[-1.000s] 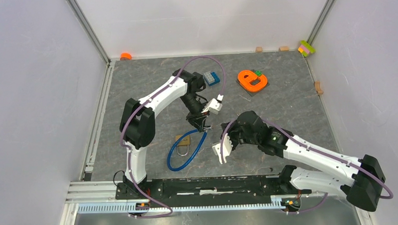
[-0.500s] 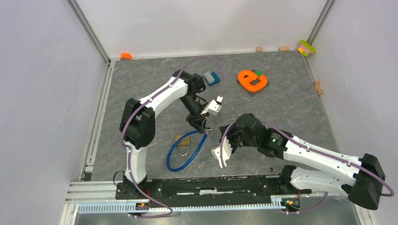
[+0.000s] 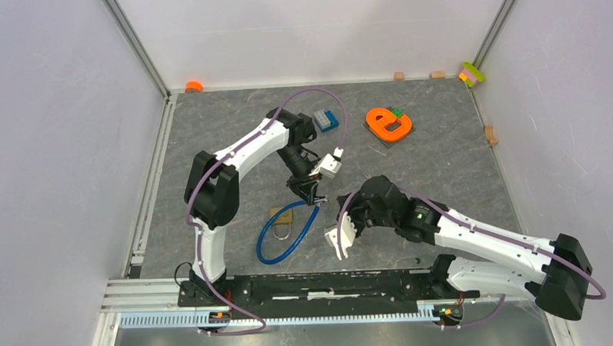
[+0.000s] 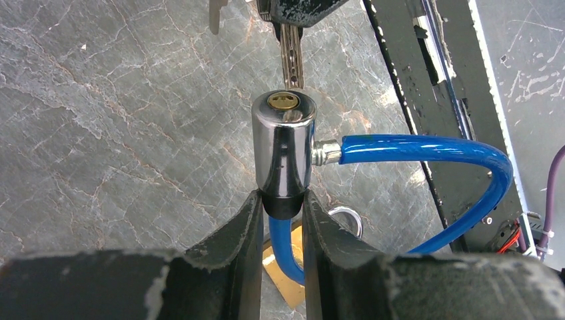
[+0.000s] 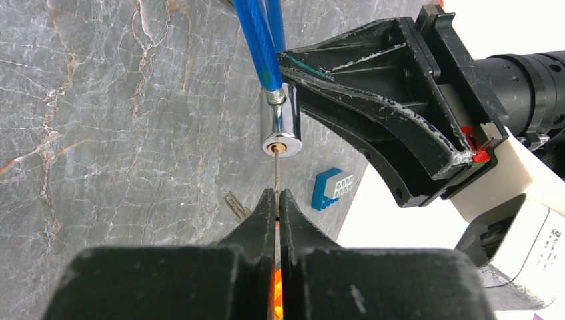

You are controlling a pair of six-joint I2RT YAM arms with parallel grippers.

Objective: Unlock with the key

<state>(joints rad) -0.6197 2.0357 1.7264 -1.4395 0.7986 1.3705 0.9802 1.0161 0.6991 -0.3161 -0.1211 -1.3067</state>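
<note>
Chrome lock cylinder sat pinched at its base between our part-open left fingers, above the tabletop; our right fingers were shut tight on the key, tip at the brass keyway. We judged a square, gentle push along the cylinder's axis best.

readable text: none that I can make out | white label on the white housing by my left wrist: print too small to read | orange piece on the desk: shaped like a lowercase e
</note>
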